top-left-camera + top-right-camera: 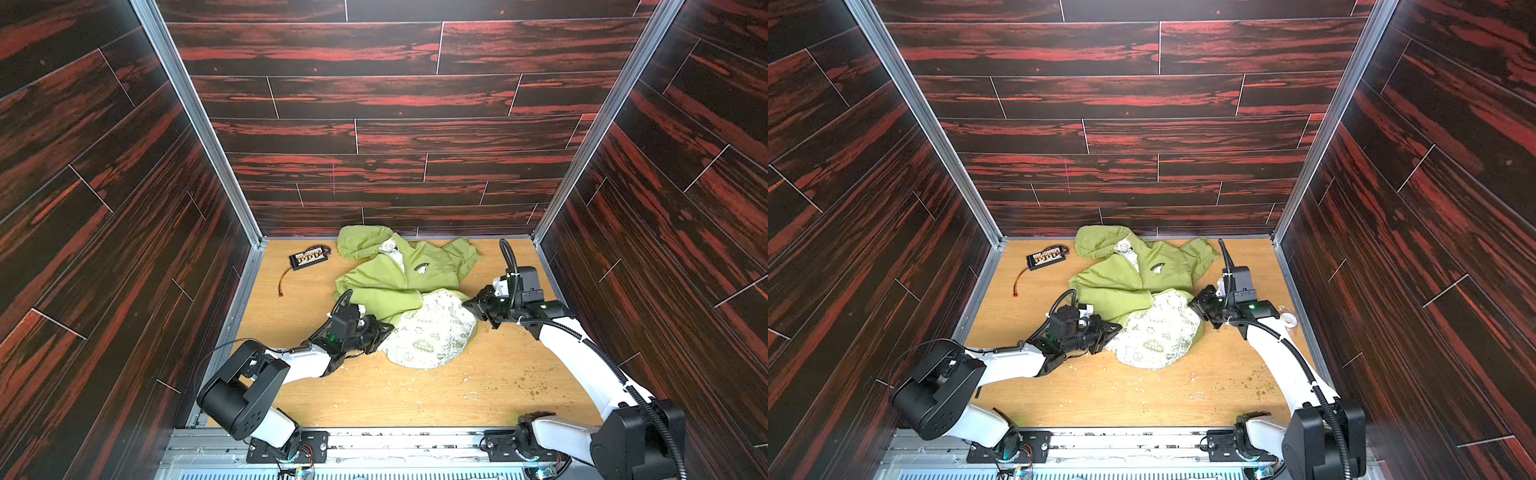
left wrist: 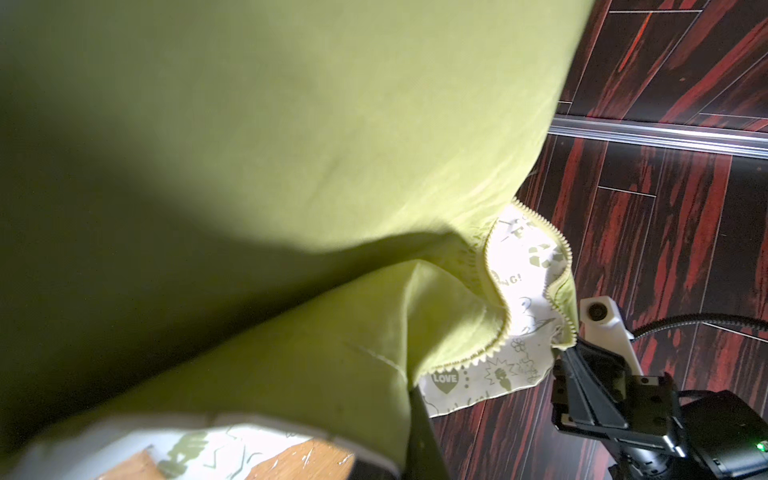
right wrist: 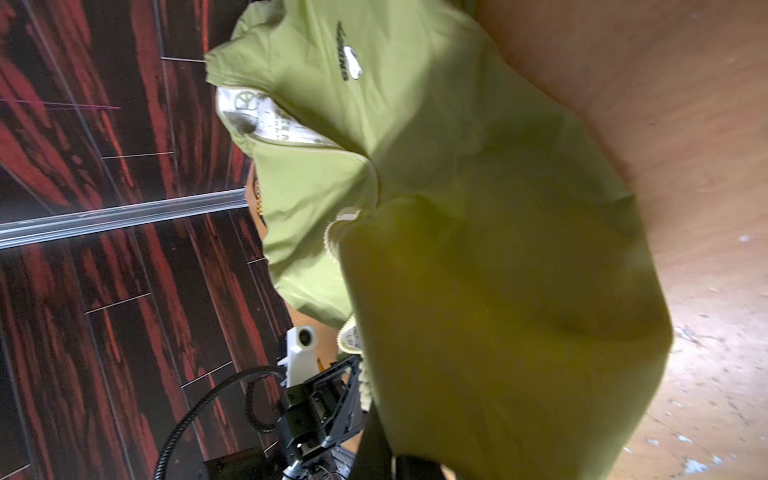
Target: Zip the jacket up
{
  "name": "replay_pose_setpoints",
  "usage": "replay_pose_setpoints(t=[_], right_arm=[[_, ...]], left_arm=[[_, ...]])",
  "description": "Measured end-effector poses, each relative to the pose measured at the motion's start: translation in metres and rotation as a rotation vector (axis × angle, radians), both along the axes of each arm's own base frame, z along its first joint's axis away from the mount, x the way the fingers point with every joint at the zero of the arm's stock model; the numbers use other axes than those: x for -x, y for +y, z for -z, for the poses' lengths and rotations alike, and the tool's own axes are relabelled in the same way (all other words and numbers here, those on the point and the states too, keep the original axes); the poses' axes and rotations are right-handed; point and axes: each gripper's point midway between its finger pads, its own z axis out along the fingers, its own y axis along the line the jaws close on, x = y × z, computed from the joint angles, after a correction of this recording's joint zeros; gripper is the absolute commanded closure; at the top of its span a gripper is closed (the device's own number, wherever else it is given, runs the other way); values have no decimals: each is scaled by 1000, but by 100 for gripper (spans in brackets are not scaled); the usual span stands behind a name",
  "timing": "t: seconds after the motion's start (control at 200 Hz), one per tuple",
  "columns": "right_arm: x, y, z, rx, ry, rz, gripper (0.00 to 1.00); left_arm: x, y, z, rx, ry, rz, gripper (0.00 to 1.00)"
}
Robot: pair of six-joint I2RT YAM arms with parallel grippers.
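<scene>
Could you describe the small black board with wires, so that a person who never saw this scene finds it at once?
Start at the wooden table and go to its far left corner. There, left of the green jacket and not touching it, lies a small black board. It alone has rows of yellow connectors and a thin orange wire.

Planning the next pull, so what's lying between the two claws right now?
The jacket, its white printed lining turned out, fills the gap between left claw and right claw; both top views show it.

1 jacket (image 1: 386, 276) | 2 tools: left tool (image 1: 386, 330), right tool (image 1: 467, 304) | 1 wired board (image 1: 309, 257)
</scene>
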Motion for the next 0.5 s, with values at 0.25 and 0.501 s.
replay_pose_setpoints(t=[0.25, 0.501], right_arm=[[0, 71, -6, -58, -34, -238, 100], [51, 128, 48, -118, 82, -457, 100]], left_arm=[[-1, -14, 7, -24, 28, 61, 100], [6, -43, 31, -25, 92, 150, 100]])
